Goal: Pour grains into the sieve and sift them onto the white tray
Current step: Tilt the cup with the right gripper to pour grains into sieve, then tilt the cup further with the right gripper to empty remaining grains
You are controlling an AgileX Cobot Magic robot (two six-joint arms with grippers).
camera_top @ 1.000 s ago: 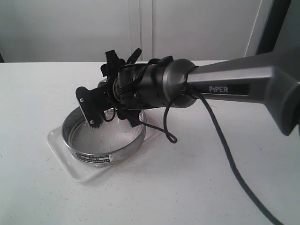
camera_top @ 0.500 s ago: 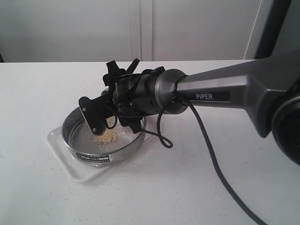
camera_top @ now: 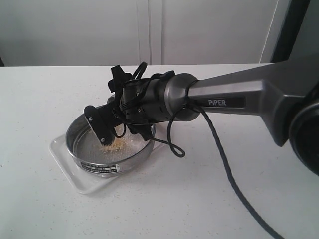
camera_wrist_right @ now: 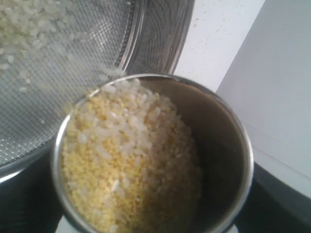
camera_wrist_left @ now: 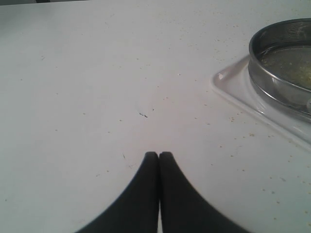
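Note:
The steel sieve (camera_top: pixel 135 156) stands on the white tray (camera_top: pixel 61 150) at the left of the table. My right gripper (camera_top: pixel 119 130) reaches across over the sieve, shut on a small steel cup (camera_wrist_right: pixel 224 145) that is tilted toward the mesh. The cup is full of yellow and off-white grains (camera_wrist_right: pixel 126 160), and some spill over its lip. A small pile of grains (camera_top: pixel 113 145) lies on the mesh (camera_wrist_right: pixel 73 77). In the left wrist view the sieve (camera_wrist_left: pixel 286 63) and tray (camera_wrist_left: pixel 238 92) lie off to one side. My left gripper (camera_wrist_left: pixel 159 154) is shut and empty over bare table.
The black cable (camera_top: pixel 224 164) of the right arm hangs over the table to the right of the tray. Small dark marks speckle the white tabletop (camera_wrist_left: pixel 121 73). A white wall stands behind the table.
The right gripper has tipped the cup further over the sieve. The mesh was bare a second ago; a pile of yellow and white grains now lies on it.

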